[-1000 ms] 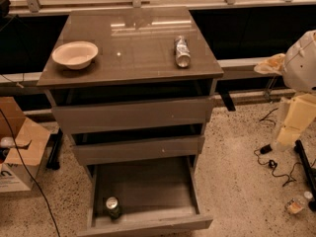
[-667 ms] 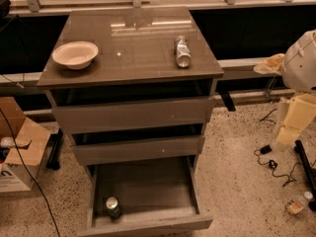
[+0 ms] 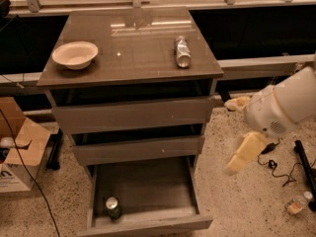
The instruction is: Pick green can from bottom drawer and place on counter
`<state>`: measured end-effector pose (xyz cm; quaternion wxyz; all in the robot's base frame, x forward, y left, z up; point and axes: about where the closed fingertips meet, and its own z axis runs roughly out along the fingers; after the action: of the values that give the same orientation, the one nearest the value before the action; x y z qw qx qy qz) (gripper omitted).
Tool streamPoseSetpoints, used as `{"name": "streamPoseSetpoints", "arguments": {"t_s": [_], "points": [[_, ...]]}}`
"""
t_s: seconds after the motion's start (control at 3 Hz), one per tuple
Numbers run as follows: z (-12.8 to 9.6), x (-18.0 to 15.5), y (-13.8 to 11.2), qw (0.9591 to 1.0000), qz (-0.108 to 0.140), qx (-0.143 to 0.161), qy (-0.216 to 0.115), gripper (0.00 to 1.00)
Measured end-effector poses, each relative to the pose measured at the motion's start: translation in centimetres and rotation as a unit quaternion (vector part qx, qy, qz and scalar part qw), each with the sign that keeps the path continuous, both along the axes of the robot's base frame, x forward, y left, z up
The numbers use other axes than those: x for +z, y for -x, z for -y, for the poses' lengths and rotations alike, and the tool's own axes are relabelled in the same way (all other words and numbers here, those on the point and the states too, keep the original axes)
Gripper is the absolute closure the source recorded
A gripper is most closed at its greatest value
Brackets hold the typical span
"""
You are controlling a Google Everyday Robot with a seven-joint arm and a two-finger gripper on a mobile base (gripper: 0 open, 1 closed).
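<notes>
Hand right of cabinet, cylindrical green can in bottom drawer

A speckled floor lay in warm light; a cardboard box stood left, black cables trailed right.

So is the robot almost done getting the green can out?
Not nearly. Done: the bottom drawer is open. In hand: the gripper hangs right of the cabinet, away from the can. Left: grab the green can in the drawer's front-left corner and put it on the counter.
</notes>
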<state>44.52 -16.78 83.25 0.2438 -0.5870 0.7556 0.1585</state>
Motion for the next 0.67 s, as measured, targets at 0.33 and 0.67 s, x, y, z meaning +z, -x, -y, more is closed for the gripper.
{"name": "streamPoseSetpoints", "arguments": {"t_s": [0.33, 0.67], "points": [[-3.0, -5.3, -0.9, 0.9957, -0.001, -0.017, -0.091, 0.00], [-5.9, -9.7, -2.5, 0.9849, 0.002, -0.031, -0.170, 0.00]]}}
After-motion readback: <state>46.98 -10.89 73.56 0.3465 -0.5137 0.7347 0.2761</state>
